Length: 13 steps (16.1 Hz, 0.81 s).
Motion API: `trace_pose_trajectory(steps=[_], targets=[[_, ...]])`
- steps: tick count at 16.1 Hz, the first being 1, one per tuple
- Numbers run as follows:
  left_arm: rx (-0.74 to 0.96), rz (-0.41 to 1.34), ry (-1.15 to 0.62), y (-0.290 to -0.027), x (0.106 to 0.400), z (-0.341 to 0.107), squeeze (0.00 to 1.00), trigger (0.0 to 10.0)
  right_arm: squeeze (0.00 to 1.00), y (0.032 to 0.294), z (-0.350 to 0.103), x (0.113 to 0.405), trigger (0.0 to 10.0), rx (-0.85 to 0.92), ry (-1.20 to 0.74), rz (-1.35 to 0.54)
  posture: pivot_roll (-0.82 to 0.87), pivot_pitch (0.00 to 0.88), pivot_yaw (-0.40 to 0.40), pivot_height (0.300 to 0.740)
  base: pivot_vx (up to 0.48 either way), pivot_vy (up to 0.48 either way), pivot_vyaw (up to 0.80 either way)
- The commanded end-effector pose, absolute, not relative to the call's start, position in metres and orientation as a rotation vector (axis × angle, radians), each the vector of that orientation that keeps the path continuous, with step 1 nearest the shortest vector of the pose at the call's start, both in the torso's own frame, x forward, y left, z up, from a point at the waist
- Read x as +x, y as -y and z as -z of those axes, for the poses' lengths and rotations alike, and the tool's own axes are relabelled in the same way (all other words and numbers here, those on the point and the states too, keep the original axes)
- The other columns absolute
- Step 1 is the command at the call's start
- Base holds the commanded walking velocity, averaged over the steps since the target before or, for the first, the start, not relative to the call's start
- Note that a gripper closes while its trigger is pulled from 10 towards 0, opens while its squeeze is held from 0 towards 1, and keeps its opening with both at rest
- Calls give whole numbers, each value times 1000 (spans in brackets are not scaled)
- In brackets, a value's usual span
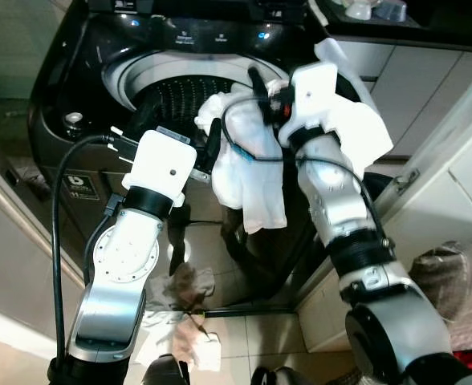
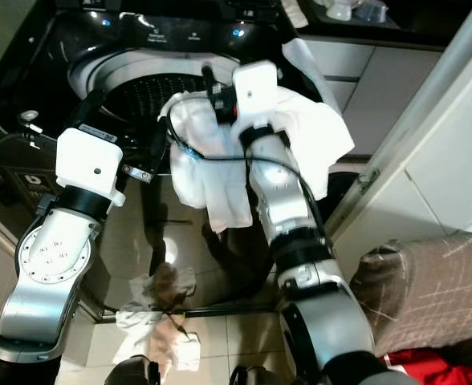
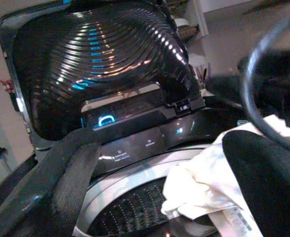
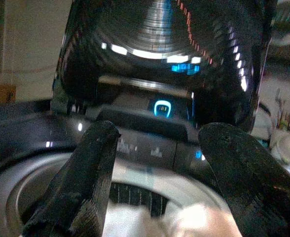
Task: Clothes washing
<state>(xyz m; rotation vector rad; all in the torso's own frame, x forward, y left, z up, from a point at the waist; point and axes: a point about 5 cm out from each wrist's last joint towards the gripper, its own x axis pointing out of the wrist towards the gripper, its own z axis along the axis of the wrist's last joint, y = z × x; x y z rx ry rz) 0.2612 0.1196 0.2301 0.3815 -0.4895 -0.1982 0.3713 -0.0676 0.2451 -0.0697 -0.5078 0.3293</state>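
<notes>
White cloth (image 1: 248, 172) drapes over washer rim (image 1: 132, 68); more laundry (image 1: 180, 317) on floor.

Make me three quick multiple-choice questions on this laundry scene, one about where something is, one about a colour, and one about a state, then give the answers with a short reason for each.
1. Where is the white garment?
A. Draped over the washing machine's front rim
B. Folded on the counter
C. Inside a basket

2. What colour is the washing machine's body?
A. White
B. Dark, nearly black
C. Red

3. How is the washer lid?
A. Shut
B. Raised open
C. Taken off

Answers: 1 A, the cloth hangs from the rim down the front, by the right gripper. 2 B, its glossy casing is dark. 3 B, the drum lies exposed and the lid stands up behind it.
</notes>
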Motion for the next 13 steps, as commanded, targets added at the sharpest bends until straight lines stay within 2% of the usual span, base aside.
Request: trace_pose_trajectory(steps=[1, 3, 6, 7, 11, 13], targets=[[380, 208, 513, -117, 259, -235, 0, 10000, 0, 74, -258, 371, 10000, -73, 565, -295, 105, 110, -66, 740, 0, 0, 0], [380, 207, 514, -117, 259, -235, 0, 10000, 0, 76, -266, 371, 10000, -70, 599, -281, 103, 105, -72, 740, 0, 0, 0], [378, 200, 517, -116, 260, -235, 0, 10000, 0, 111, -254, 367, 10000, -127, 600, -112, 97, 86, -92, 740, 0, 0, 0], [378, 198, 517, -116, 260, -234, 0, 10000, 0, 128, -259, 357, 10000, -210, 657, -8, 93, 79, -98, 740, 0, 0, 0], [381, 195, 515, -118, 259, -232, 0, 10000, 0, 126, -227, 320, 10000, -229, 496, -306, 67, 66, -112, 740, 0, 0, 0], [374, 202, 511, -116, 259, -230, 0, 10000, 0, 146, -209, 320, 10000, -266, 384, -261, 39, 66, -118, 740, 0, 0, 0]])
